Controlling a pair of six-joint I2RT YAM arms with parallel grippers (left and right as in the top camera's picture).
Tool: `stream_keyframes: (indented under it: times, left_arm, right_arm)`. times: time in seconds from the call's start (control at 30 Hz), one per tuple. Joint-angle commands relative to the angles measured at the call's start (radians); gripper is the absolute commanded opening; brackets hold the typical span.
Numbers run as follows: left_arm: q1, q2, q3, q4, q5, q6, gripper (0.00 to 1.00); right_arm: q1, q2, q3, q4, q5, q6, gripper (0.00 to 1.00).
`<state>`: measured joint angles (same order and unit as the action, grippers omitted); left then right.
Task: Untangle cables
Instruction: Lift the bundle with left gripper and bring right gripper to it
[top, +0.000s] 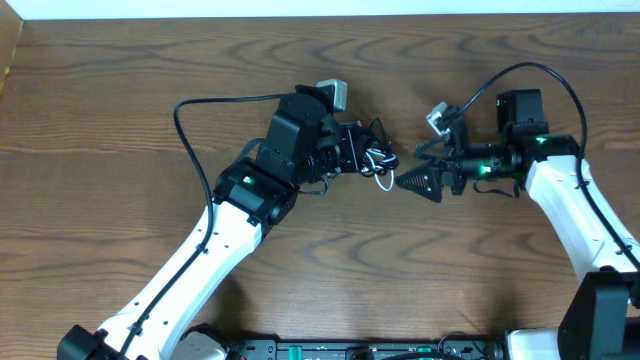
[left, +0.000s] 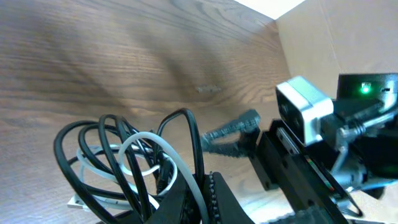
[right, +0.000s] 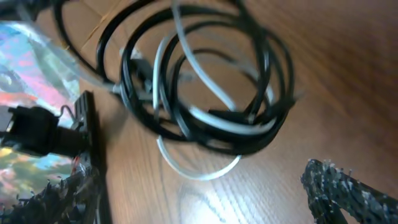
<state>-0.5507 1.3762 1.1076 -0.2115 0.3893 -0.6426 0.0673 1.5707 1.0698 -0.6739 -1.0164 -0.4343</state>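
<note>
The cables, one black and one white, are a tangled bundle of small loops (top: 379, 158) at the table's middle. My left gripper (top: 362, 155) is shut on the bundle. In the left wrist view its fingers (left: 208, 196) pinch the white cable (left: 163, 146) next to black strands (left: 93, 134), and the loops fan out to the left. My right gripper (top: 405, 183) is open, just right of the bundle and pointing at it. In the right wrist view the bundle (right: 205, 93) lies ahead of the wide-apart fingers (right: 202, 158), and a white loop (right: 199, 174) hangs lowest.
The brown wooden table (top: 120, 90) carries both arms. A thicker black robot wire (top: 205, 100) arcs beside the left arm, and another (top: 540, 72) loops over the right arm. The right arm's camera housing (left: 305, 112) shows close in the left wrist view.
</note>
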Motion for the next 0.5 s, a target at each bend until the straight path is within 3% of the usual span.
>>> stream_keyframes:
  times: [0.0,0.47]
  left_arm:
    - [0.005,-0.018,0.021,0.011,0.052,-0.052,0.08]
    - [0.005,-0.018,0.021,0.019,0.082,-0.303,0.08]
  right_arm:
    - [0.015,0.003,-0.003,0.028,0.046,0.095,0.99]
    - [0.087,0.003,-0.004,0.093,0.059,0.060,0.99]
